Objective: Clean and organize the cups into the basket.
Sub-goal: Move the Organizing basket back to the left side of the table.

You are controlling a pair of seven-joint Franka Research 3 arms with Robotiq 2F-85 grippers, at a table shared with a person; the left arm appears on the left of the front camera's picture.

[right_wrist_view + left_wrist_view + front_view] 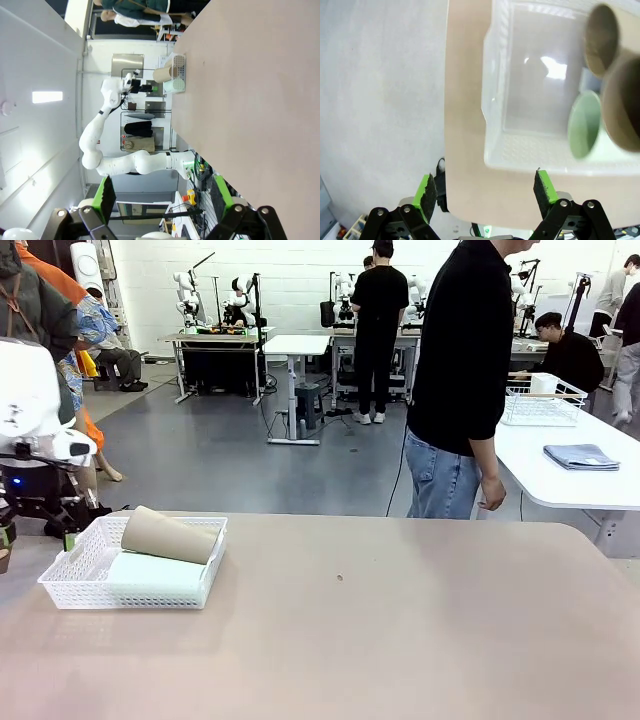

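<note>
The white mesh basket (100, 585) stands on the table's left end. A tan cup (170, 535) lies on its side on top, over a pale mint cup (155, 568). Looking down from the left wrist, I see the basket (520, 150) with two tan cup mouths (602, 40) (625, 110) and the mint cup's mouth (585, 125). My left gripper (485, 192) hangs open and empty just outside the basket's left wall, by the table's left edge (36, 537). My right gripper (162, 197) is open and empty, off the table, far from the basket (180, 62).
A person in a black shirt and jeans (460, 380) stands at the far right of the table, hands down. Behind them a white table holds a wire basket (540, 402) and a folded grey cloth (580, 455). The tan tabletop (400, 620) stretches bare to the right.
</note>
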